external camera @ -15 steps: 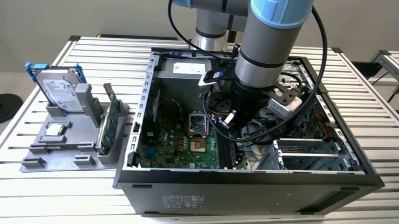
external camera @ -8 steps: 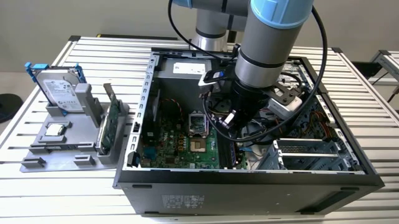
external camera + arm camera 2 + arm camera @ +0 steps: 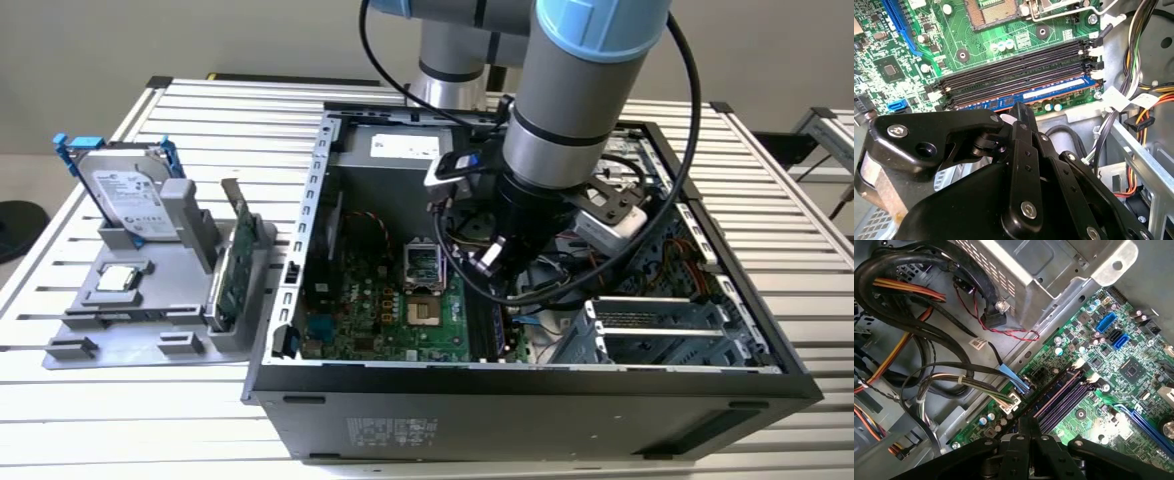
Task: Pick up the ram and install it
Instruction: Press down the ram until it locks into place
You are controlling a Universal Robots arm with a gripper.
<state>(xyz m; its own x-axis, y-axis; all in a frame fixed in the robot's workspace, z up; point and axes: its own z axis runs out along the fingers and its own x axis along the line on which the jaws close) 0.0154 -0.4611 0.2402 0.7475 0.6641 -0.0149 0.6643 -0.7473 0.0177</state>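
The open case (image 3: 534,385) holds a green motherboard (image 3: 904,55), cables (image 3: 914,375) and a drive cage (image 3: 667,330). The ram (image 3: 1054,92) sits in the outermost memory slot, nearest the board's edge. The gripper (image 3: 1021,111) hangs just above it, fingers closed together and holding nothing.

From my station I can read almost no text anywhere. In the exterior view, the hard drive (image 3: 130,190) at the upper left carries a pale label, a white sticker (image 3: 404,146) sits inside the computer case (image 3: 534,400) at upper centre, and a printed panel (image 3: 394,432) sits on its outer wall at the bottom. In the second wrist view, the ram (image 3: 1054,92) bears a pale strip and a cable tag (image 3: 1115,98) shows print. I cannot make out any of it except the Seagate name on the hard drive's label.
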